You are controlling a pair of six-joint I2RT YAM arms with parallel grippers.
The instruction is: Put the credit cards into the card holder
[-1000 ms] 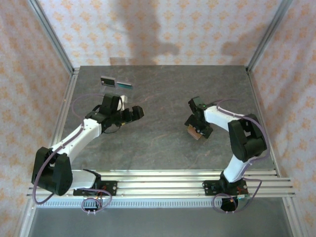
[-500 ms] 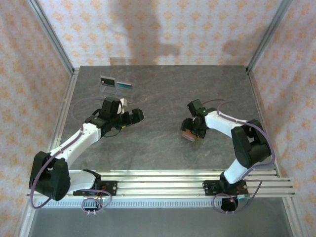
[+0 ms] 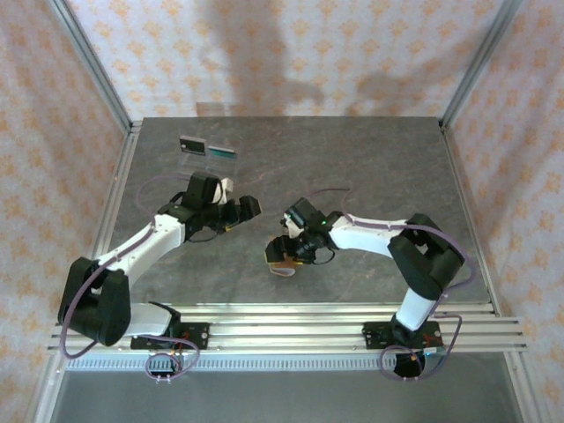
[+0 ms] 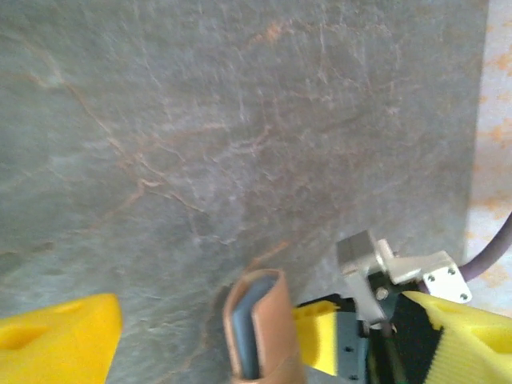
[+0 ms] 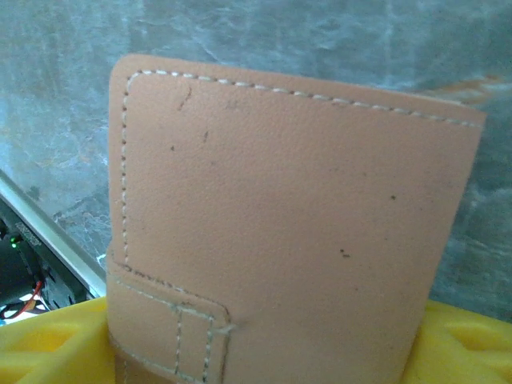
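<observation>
Top external coverage places the right gripper point(image 3: 291, 251) low over the middle of the grey table point(image 3: 379, 159), closed on a tan card holder point(image 3: 278, 263) held a little short of the near rail point(image 3: 291, 310). Whether the holder touches the table cannot be told from above. The left gripper point(image 3: 241, 208) is seen to the left and slightly farther back, apart from the holder and pointed toward it. Two credit cards point(image 3: 223, 152) are propped in clear holders near the far left corner, well apart from both grippers: a black card point(image 3: 191, 145) with a small pale mark, and a teal card point(image 3: 225, 152) just beside it on the right.

Detail too small from above is supplied by the right wrist view. The holder's leather face is edged with white stitching point(image 5: 280, 86), a small sewn tab point(image 5: 180, 336) is set at its lower left, and it is clamped between two yellow fingers point(image 5: 48, 344).

In the left wrist view the holder is seen edge-on, its mouth slightly parted around a grey-blue lining point(image 4: 248, 320). That arm's own fingers are spread wide, with nothing gripped.
</observation>
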